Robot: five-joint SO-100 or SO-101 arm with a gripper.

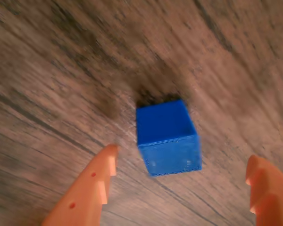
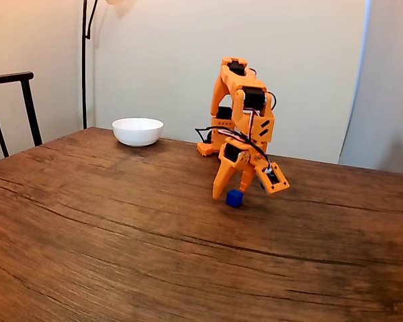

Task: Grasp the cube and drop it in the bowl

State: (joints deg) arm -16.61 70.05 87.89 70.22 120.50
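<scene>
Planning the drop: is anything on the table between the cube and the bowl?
Nothing visible. In the fixed view, bare wood lies between the cube and the bowl, far left of it. The open gripper hangs right at the cube.

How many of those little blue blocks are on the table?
1. The single blue cube sits on the wooden table, just below the orange gripper; the wrist view shows it between the open fingers, untouched. The white bowl's inside is hidden.
</scene>
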